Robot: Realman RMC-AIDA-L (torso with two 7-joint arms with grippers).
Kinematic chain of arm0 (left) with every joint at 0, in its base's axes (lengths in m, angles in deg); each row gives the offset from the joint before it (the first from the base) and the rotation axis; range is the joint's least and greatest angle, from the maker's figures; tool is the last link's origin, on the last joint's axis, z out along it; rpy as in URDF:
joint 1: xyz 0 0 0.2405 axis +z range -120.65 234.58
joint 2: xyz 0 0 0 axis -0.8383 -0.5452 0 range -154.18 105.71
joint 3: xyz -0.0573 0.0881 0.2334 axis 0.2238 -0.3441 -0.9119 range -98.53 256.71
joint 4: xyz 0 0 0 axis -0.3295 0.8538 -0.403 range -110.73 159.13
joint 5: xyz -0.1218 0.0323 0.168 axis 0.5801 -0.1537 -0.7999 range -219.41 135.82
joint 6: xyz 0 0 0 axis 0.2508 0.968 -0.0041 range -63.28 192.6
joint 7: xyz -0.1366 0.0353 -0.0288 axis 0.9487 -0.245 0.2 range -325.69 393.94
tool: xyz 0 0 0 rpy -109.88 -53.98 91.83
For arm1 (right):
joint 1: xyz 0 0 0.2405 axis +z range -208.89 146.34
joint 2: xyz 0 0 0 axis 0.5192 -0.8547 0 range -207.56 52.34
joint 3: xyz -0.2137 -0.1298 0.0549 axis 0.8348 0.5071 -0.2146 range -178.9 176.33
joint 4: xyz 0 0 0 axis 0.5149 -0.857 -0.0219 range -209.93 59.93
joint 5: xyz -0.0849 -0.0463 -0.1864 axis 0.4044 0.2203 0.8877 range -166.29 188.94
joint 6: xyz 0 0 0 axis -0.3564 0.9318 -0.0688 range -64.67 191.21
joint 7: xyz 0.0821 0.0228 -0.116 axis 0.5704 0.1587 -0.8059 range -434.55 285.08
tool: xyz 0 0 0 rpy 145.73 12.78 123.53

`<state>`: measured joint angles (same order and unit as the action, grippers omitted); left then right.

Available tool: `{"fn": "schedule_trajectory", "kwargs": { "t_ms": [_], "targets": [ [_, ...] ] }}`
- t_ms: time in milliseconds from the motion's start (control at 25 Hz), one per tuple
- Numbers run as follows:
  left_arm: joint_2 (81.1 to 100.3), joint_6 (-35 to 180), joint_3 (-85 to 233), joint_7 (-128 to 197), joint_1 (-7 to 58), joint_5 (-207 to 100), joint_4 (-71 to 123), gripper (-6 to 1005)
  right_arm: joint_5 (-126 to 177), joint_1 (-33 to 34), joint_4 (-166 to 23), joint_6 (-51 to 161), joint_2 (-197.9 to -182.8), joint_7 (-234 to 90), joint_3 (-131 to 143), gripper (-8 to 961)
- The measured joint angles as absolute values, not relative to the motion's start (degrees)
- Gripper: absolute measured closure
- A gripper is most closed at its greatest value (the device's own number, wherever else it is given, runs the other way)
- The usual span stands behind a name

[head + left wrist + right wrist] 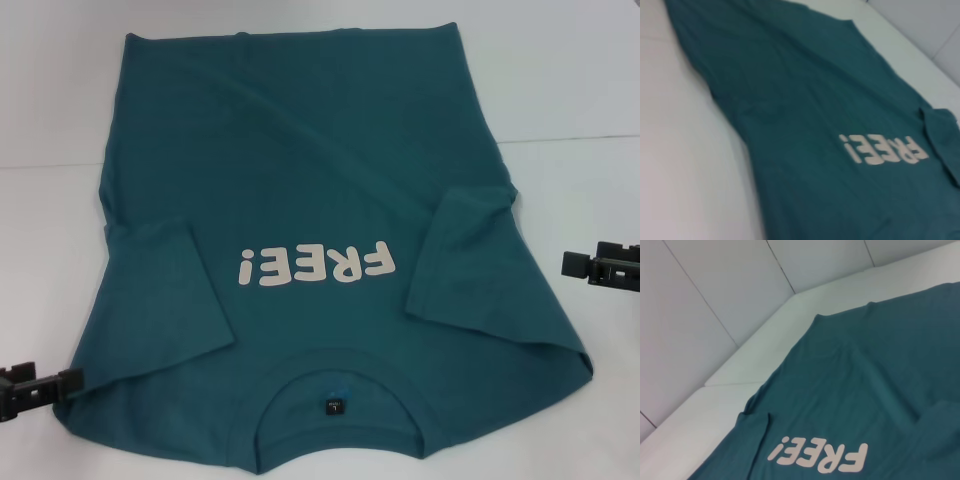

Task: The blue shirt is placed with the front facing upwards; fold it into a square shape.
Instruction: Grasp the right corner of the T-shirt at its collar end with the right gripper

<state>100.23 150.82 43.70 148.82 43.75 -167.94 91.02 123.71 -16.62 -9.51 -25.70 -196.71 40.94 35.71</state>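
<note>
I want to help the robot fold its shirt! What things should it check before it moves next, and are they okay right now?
1. Front facing up: ok. The white FREE! lettering shows on the blue shirt.
2. Sleeves tucked in: ok. Both sleeves lie folded over the body, one each side of the lettering.
3. Shirt on the white table: mostly ok; the collar sits near the front edge, which is out of view.
4. Cloth smooth: not ok. Soft wrinkles run across the body.
5. Left claw free: ok, beside the shirt's collar end, holding nothing.
6. Right claw free: ok, off the cloth on its side.
</note>
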Motion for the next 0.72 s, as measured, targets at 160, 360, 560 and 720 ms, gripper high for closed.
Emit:
{"fn": "schedule_trajectory", "kwargs": {
  "t_ms": [160,360,560,720],
  "targets": [
    [100.07,148.08,43.73,148.78,43.44,-169.41,89.05,152,124.64,-16.58,-9.82,-25.6,-196.7,40.87,35.54,7],
    [99.83,145.9,43.68,148.62,42.1,-171.9,85.83,153,124.97,-16.24,-10.86,-25.54,-196.7,40.41,35.08,7],
    [99.79,144.66,43.67,147.83,41.33,-172.32,83.96,153,124.97,-16.22,-11.48,-25.54,-196.63,40.4,34.97,7],
    [99.77,144.42,43.59,147.56,41.05,-172.34,83.26,152,124.98,-16.23,-11.58,-25.54,-196.58,40.4,34.97,7]
  ]
}}
